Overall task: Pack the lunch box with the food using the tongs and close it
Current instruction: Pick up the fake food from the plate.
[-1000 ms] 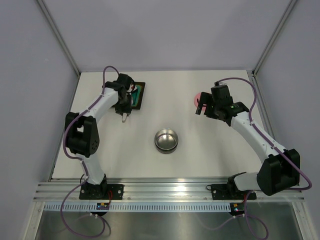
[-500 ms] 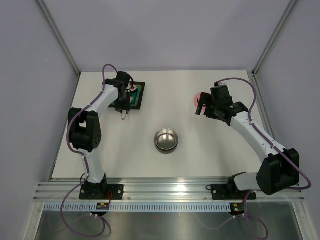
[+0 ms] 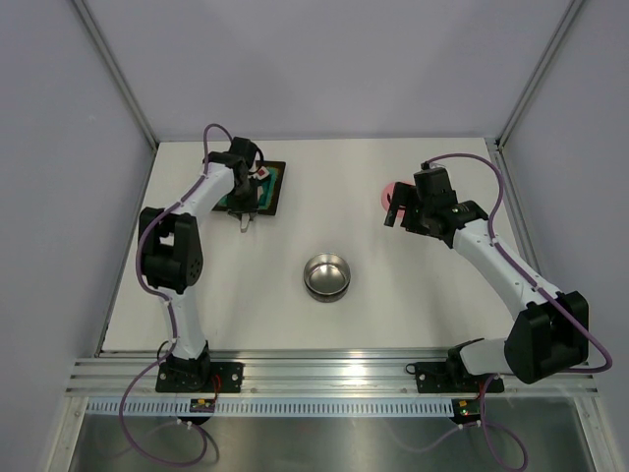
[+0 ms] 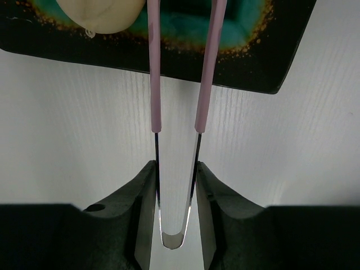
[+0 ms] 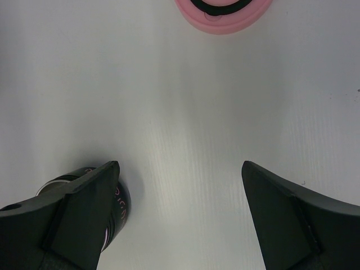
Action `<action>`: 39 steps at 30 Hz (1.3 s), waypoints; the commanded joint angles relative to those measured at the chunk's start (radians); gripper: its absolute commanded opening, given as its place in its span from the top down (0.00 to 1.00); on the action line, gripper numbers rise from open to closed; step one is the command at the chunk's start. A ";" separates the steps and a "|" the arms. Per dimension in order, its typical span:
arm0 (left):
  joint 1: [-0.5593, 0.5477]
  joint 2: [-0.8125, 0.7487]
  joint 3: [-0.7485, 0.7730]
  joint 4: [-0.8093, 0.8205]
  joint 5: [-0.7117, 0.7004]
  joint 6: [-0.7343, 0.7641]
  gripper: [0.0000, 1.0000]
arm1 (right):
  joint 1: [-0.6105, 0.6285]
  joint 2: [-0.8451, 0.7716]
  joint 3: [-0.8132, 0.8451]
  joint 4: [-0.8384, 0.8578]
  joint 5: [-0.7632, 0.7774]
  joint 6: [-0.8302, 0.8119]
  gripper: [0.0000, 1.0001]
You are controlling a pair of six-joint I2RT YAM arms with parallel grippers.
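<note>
My left gripper [image 4: 175, 169] [image 3: 245, 208] is shut on the tongs [image 4: 203, 84], pinching them near their joined end. The pink arms stand slightly apart and reach over the teal inside of the black tray [image 4: 264, 67]; their tips run out of the left wrist view. A beige lump of food [image 4: 101, 14] lies in the tray just left of the tongs. The steel lunch box [image 3: 326, 275] stands open at mid table. Its pink lid [image 5: 224, 14] [image 3: 390, 195] lies on the table just beyond my right gripper [image 5: 180, 174] [image 3: 401, 208], which is open and holds nothing.
The black tray [image 3: 277, 192] sits at the back left of the white table. Grey walls and metal posts bound the table at the back and sides. An aluminium rail with the arm bases runs along the near edge.
My left arm has swung its elbow in and carried the tongs a little farther over the tray. The right arm has not moved.
</note>
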 commanded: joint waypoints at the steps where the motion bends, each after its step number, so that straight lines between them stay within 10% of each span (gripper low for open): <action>1: 0.009 0.008 0.063 0.014 0.015 -0.010 0.66 | 0.004 -0.001 -0.002 0.022 0.009 0.001 0.02; 28: 0.009 0.083 0.148 0.044 0.042 -0.010 0.55 | 0.004 -0.006 -0.007 0.014 0.015 0.003 0.02; 39: 0.009 0.102 0.168 0.058 0.050 -0.005 0.66 | 0.004 -0.004 -0.007 0.011 0.015 0.008 0.02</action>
